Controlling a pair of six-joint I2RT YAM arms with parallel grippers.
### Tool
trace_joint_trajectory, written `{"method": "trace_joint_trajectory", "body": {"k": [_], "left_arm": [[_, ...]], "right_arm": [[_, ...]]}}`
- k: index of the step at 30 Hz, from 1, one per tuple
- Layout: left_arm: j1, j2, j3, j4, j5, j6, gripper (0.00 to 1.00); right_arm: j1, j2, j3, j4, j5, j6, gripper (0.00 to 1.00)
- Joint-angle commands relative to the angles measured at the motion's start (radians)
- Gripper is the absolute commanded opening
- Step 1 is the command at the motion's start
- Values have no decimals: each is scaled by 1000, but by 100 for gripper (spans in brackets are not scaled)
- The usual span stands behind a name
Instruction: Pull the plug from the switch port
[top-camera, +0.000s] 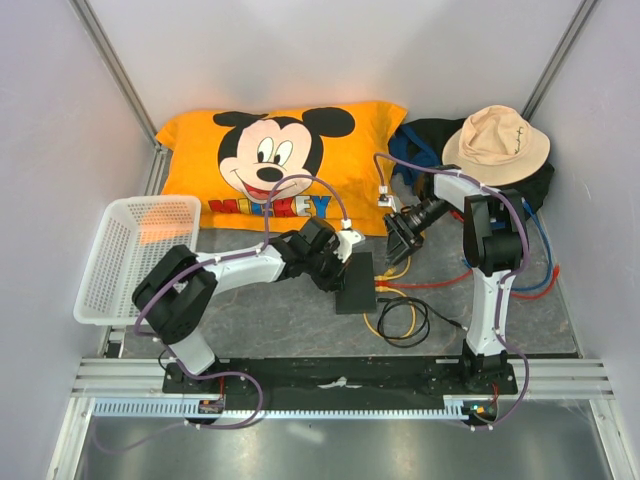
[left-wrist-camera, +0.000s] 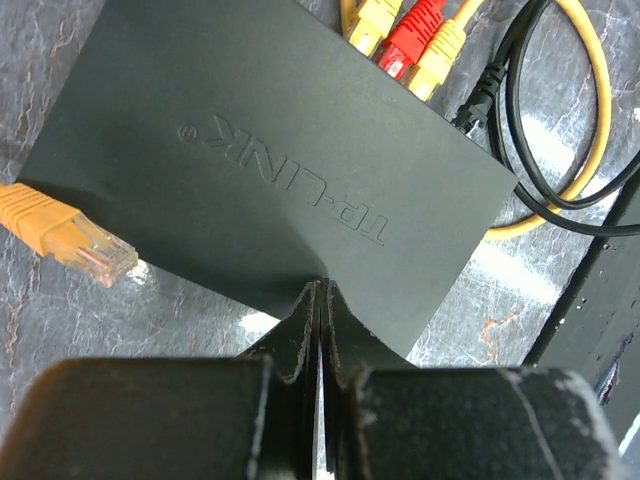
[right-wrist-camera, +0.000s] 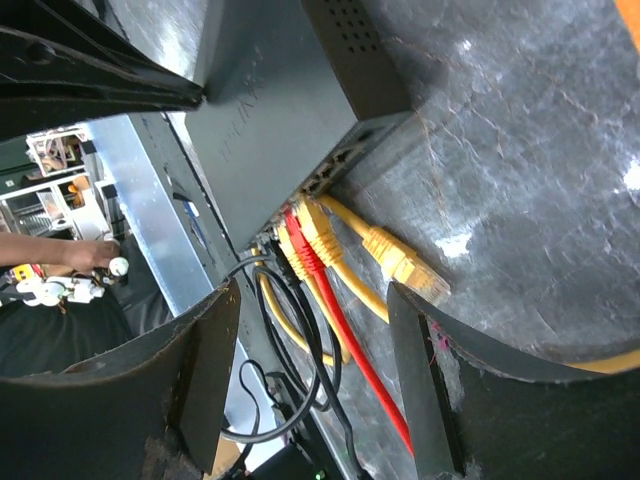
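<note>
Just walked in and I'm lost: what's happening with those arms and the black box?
The left tool, shut, sits at the edge of the black switch, apparently steadying it. The right tool hangs open over the socket side, where a red plug and two yellow plugs sit in ports. Two more yellow plugs lie loose on the table.

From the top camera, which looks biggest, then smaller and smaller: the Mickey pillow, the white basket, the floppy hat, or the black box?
Largest to smallest:
1. Mickey pillow
2. white basket
3. floppy hat
4. black box, the switch
</note>
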Motion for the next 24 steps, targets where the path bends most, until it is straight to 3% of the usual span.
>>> {"method": "trace_joint_trajectory", "body": {"k": [1, 7, 14, 24], "left_arm": [[-10, 58, -13, -50, -7, 59, 2], [-10, 95, 29, -77, -126, 137, 2], [-12, 89, 1, -41, -99, 111, 2], [-12, 87, -1, -38, -98, 109, 2]], "right_arm": [[-4, -7, 5, 38, -90, -38, 68], [-1, 68, 8, 56, -151, -28, 65], [45, 111, -10, 32, -145, -49, 63], [78, 154, -188, 90, -171, -29, 55]]}}
